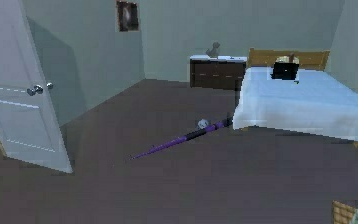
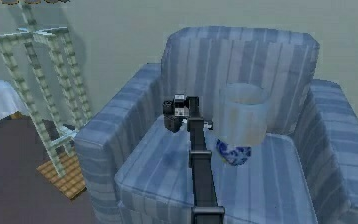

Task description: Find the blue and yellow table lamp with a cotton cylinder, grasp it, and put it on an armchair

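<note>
Table lamp (image 2: 239,126) is standing upright on the armchair (image 2: 287,70) seat, just right of the gripper (image 2: 173,112), so the placing looks done. I can't tell the gripper's state or whether it holds anything. What's left: clear the arm.

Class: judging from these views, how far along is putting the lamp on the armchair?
Looks done: the lamp, white shade over a blue patterned base, stands upright on the armchair seat. In hand: the claw shows just left of it; whether it holds anything cannot be told. Left: probably only drawing the arm clear.
</note>
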Robot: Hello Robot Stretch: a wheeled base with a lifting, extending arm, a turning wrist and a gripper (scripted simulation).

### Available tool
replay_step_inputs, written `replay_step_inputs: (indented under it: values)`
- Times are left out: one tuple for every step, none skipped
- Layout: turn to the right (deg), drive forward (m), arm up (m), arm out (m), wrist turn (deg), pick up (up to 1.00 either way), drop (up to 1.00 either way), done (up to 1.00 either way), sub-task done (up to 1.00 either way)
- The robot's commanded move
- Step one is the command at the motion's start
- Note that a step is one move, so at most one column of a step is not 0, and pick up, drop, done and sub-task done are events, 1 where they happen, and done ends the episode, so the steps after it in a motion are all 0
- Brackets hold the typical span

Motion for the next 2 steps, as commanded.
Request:
replay_step_inputs:
  values:
    - [0.0, 0.0, -0.32, 0.0, 0.0, 0.0, 0.0, 0.0, 0.0]
    - [0.0, 0.0, 0.0, 0.0, 0.0, 0.0, 1.0, 0.0, 0.0]
